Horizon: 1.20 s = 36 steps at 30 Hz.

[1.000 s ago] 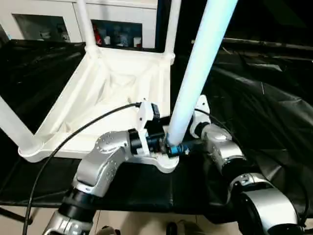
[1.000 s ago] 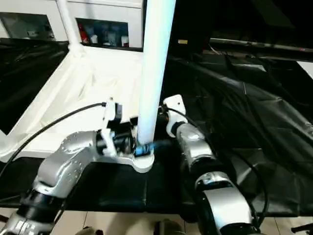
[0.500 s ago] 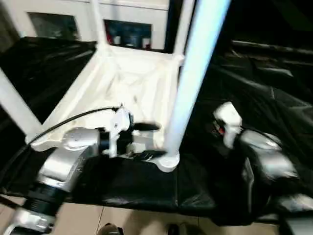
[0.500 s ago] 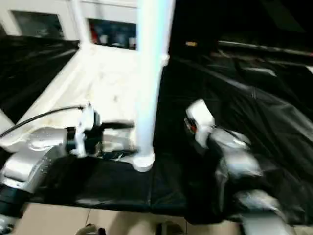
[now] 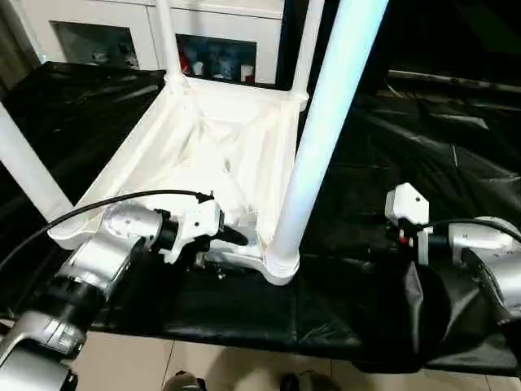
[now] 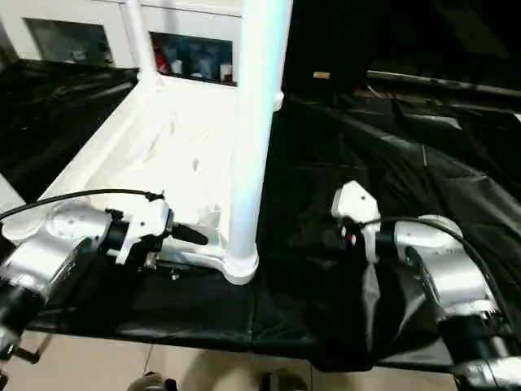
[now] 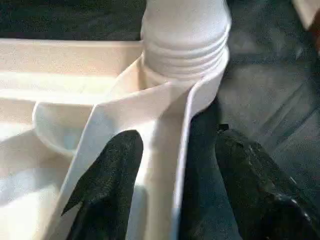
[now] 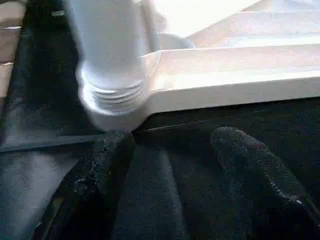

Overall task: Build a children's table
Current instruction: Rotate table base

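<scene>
The children's table top [image 5: 220, 138] lies upside down on a black-covered bench with its ribbed underside up. White legs stand upright in its corner sockets. The near right leg [image 5: 326, 122] rises from the socket [image 7: 185, 50] closest to me, and another leg [image 5: 24, 167] stands at the near left corner. My left gripper [image 7: 177, 140] is open and straddles the near rim just left of that socket, one finger [image 7: 107, 180] inside the rim and the other outside. My right gripper [image 8: 170, 145] is open over the black sheet to the right of the socket, holding nothing.
A black sheet [image 5: 423, 147] covers the bench, with its front edge and the pale floor [image 5: 203, 366] just below my arms. A white cabinet with glass doors [image 5: 220, 49] stands behind the table. A black cable [image 5: 98, 208] loops off my left forearm.
Both grippers have left the base of the near right leg. The left drew back left onto the rim and narrowed. The right arm pulled away to the right. The camera also shifted.
</scene>
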Motion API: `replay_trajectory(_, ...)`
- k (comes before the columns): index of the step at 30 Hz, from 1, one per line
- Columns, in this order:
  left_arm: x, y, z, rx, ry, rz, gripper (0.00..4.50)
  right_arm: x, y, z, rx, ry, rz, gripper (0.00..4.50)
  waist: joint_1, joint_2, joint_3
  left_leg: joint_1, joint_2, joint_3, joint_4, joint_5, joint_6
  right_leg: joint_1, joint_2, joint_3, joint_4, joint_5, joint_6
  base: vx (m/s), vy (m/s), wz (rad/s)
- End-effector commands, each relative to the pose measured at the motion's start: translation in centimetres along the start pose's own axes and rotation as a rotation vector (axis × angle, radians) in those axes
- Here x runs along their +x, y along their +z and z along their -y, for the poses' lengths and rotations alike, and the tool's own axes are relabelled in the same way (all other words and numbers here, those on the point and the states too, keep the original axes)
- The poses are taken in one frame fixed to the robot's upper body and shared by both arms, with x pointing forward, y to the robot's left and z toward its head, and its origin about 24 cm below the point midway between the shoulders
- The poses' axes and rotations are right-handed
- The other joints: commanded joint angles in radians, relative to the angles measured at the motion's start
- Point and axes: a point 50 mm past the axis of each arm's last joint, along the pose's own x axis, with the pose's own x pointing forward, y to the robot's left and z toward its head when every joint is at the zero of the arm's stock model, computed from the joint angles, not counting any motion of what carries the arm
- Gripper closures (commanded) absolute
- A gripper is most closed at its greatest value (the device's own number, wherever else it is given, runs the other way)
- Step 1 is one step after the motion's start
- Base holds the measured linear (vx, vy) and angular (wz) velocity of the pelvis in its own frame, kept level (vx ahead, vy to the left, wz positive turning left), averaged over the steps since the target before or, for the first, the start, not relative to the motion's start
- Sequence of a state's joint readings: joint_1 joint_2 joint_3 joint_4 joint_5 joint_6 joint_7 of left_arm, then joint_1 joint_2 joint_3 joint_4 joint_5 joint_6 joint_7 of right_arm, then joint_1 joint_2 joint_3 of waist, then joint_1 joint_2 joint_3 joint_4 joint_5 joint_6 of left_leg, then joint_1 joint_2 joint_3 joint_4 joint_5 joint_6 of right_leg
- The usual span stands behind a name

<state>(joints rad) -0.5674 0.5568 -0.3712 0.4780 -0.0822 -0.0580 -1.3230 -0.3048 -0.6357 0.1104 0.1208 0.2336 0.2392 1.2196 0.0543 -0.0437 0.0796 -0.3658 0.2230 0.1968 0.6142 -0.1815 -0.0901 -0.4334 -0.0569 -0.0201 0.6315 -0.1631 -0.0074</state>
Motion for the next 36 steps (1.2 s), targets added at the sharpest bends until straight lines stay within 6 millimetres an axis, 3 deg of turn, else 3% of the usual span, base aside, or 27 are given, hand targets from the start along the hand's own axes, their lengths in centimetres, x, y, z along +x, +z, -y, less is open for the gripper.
replay_trajectory(1,0.2,0.1,-0.5,0.035,-0.017,-0.044,2.0,-0.1,0.4,-0.5,0.004,0.038,-0.007,1.5,0.006,0.004,-0.085,0.009,0.0,-0.007,-0.065,-0.231,0.025,0.06,-0.049,0.028,-0.083,-0.314,-0.171,0.0,0.0,0.0)
replay_trajectory(2,0.2,0.0,-0.6,0.037,-0.019,-0.052,2.09,-0.1,0.5,-0.7,0.009,0.046,-0.008,1.5,0.007,0.002,-0.083,0.011,-0.004,-0.005,-0.065,-0.234,0.026,0.059,-0.043,0.027,-0.09,-0.324,-0.163,0.0,0.0,0.0)
replay_trajectory(4,0.1,-0.1,-1.0,0.037,-0.025,-0.069,2.11,-0.1,0.6,-1.1,0.024,0.067,-0.011,1.5,0.01,0.003,-0.085,0.008,-0.002,-0.007,-0.065,-0.228,0.024,0.062,-0.047,0.028,-0.084,-0.305,-0.17,0.0,0.0,0.0)
replay_trajectory(7,0.2,-0.2,-1.3,0.035,-0.024,-0.071,2.54,-0.1,0.5,-1.2,0.028,0.071,-0.017,1.5,0.014,0.003,-0.087,0.008,-0.002,-0.006,-0.064,-0.218,0.022,0.062,-0.049,0.027,-0.081,-0.276,-0.183,0.0,0.0,0.0)
replay_trajectory(13,0.2,-0.6,-1.6,0.014,-0.024,-0.086,2.97,-0.1,0.5,-1.6,0.038,0.078,-0.032,1.5,0.018,0.005,-0.087,0.009,-0.001,-0.006,-0.063,-0.225,0.02,0.062,-0.051,0.027,-0.082,-0.267,-0.194,0.0,0.0,0.0)
replay_trajectory(16,0.4,-0.8,-1.9,-0.007,-0.01,-0.076,3.01,0.0,0.5,-1.7,0.05,0.083,-0.033,1.5,0.019,0.003,-0.084,0.011,-0.002,-0.006,-0.063,-0.245,0.016,0.06,-0.051,0.026,-0.089,-0.328,-0.176,0.0,0.0,0.0)
replay_trajectory(18,0.5,-0.7,-1.9,-0.025,-0.01,-0.062,3.38,0.0,0.5,-1.8,0.053,0.085,-0.033,1.5,0.021,0.003,-0.083,0.011,-0.001,-0.009,-0.065,-0.254,0.009,0.059,-0.053,0.025,-0.09,-0.364,-0.164,0.0,0.0,0.0)
replay_trajectory(21,0.7,-1.0,-1.9,-0.07,0.017,-0.071,3.39,0.2,0.5,-1.7,0.054,0.073,-0.029,1.5,0.022,0.002,-0.081,0.014,-0.001,-0.009,-0.064,-0.26,0.005,0.055,-0.053,0.025,-0.095,-0.407,-0.151,0.0,0.0,0.0)
replay_trajectory(23,1.0,-1.4,-1.9,-0.107,0.064,-0.082,3.79,0.5,0.4,-1.5,0.056,0.047,-0.018,1.5,0.022,0.002,-0.081,0.014,-0.002,-0.009,-0.064,-0.267,0.004,0.053,-0.053,0.024,-0.099,-0.432,-0.142,0.0,0.0,0.0)
replay_trajectory(25,1.4,-1.5,-2.1,-0.168,0.124,-0.042,3.82,0.9,0.4,-1.3,0.054,0.017,-0.003,1.5,0.022,0.001,-0.08,0.014,-0.004,-0.01,-0.063,-0.272,0.002,0.052,-0.053,0.021,-0.103,-0.466,-0.13,0.0,0.0,0.0)
replay_trajectory(27,1.8,-1.5,-2.2,-0.21,0.173,-0.025,3.92,1.1,0.3,-0.9,0.067,-0.024,-0.002,1.5,0.021,-0.001,-0.078,0.014,-0.007,-0.012,-0.06,-0.282,0.001,0.048,-0.053,0.017,-0.11,-0.524,-0.111,0.0,0.0,0.0)
replay_trajectory(28,2.0,-1.4,-2.1,-0.219,0.177,-0.024,4.18,1.3,0.2,-0.8,0.067,-0.041,0.001,1.5,0.02,-0.002,-0.079,0.01,-0.009,-0.013,-0.061,-0.28,0.003,0.051,-0.053,0.015,-0.111,-0.538,-0.101,0.0,0.0,0.0)
replay_trajectory(30,2.2,-1.4,-2.0,-0.229,0.176,-0.022,4.19,1.4,0.2,-0.7,0.069,-0.052,0.005,1.5,0.011,-0.001,-0.079,0.002,-0.012,-0.021,-0.064,-0.284,0.005,0.055,-0.055,0.008,-0.119,-0.584,-0.064,0.0,0.0,0.0)
replay_trajectory(31,2.2,-1.4,-2.0,-0.229,0.176,-0.022,4.22,1.4,0.2,-0.7,0.069,-0.052,0.005,1.5,0.007,0.001,-0.08,0.001,-0.011,-0.024,-0.066,-0.284,0.004,0.058,-0.057,0.007,-0.118,-0.581,-0.062,0.0,0.0,0.0)
replay_trajectory(32,2.7,-1.2,-1.8,-0.239,0.177,-0.027,4.22,1.7,0.1,-0.5,0.069,-0.071,0.012,1.5,0.001,0.001,-0.081,-0.011,-0.01,-0.03,-0.072,-0.275,0.002,0.068,-0.059,-0.001,-0.114,-0.56,-0.063,0.0,0.0,0.0)
replay_trajectory(34,3.7,-0.9,-1.3,-0.249,0.177,-0.043,4.4,2.2,-0.2,-0.1,0.075,-0.106,0.023,1.5,-0.008,0.006,-0.081,-0.013,-0.005,-0.038,-0.078,-0.282,0.006,0.075,-0.065,-0.013,-0.117,-0.522,-0.079,-0.008,0.015,-0.1)
replay_trajectory(35,3.8,-0.8,-1.3,-0.247,0.175,-0.045,4.49,2.2,-0.2,-0.1,0.076,-0.109,0.024,1.23,-0.014,0.004,-0.079,-0.009,-0.007,-0.039,-0.078,-0.3,0.007,0.072,-0.063,-0.017,-0.119,-0.519,-0.087,0.0,0.0,0.0)
replay_trajectory(36,4.2,-0.7,-1.0,-0.235,0.16,-0.059,4.5,2.4,-0.2,0.3,0.081,-0.134,0.031,1.16,-0.015,0.003,-0.08,0.005,-0.011,-0.034,-0.07,-0.318,0.013,0.063,-0.061,-0.017,-0.129,-0.537,-0.088,0.0,0.0,0.0)
